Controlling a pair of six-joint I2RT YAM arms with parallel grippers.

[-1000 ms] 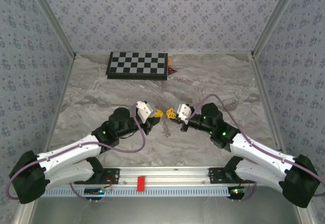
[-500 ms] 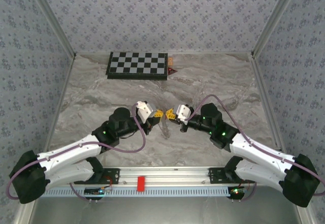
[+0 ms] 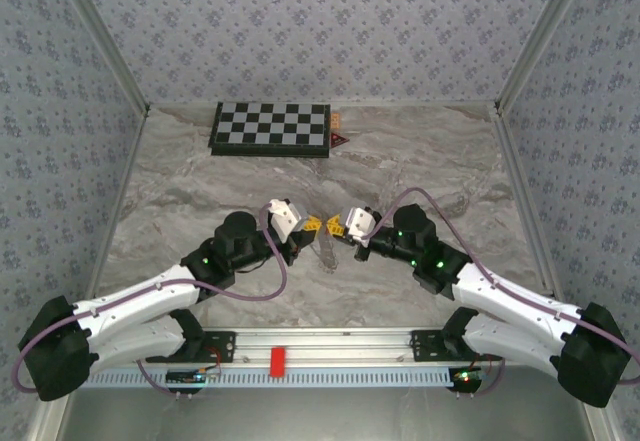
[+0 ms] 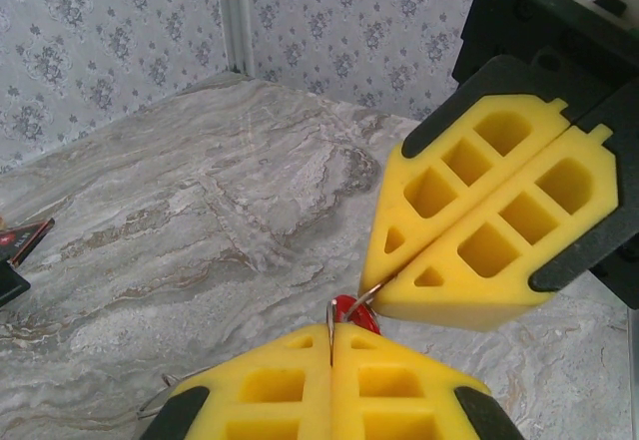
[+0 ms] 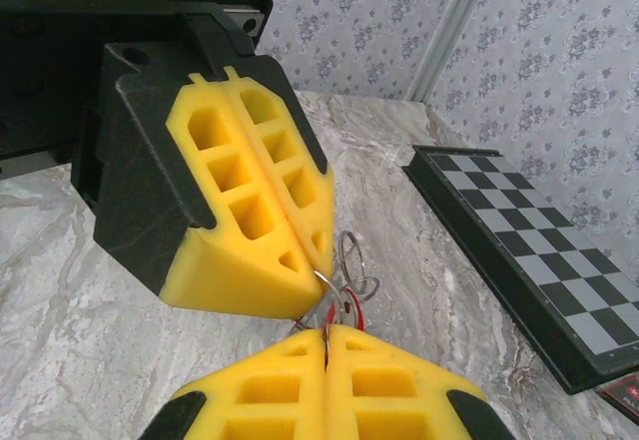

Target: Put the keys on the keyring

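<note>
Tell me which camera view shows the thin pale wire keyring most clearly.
The right wrist view: there the thin pale wire keyring shows close up, its loops distinct. The left wrist view gives short wire bits; the top external view, a faint pale streak.

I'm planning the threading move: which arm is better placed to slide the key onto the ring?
Right, probably. The right tool seems to pinch the key by its blade, red head at the ring; the left tool clamps the ring wire and can hold steady.
</note>
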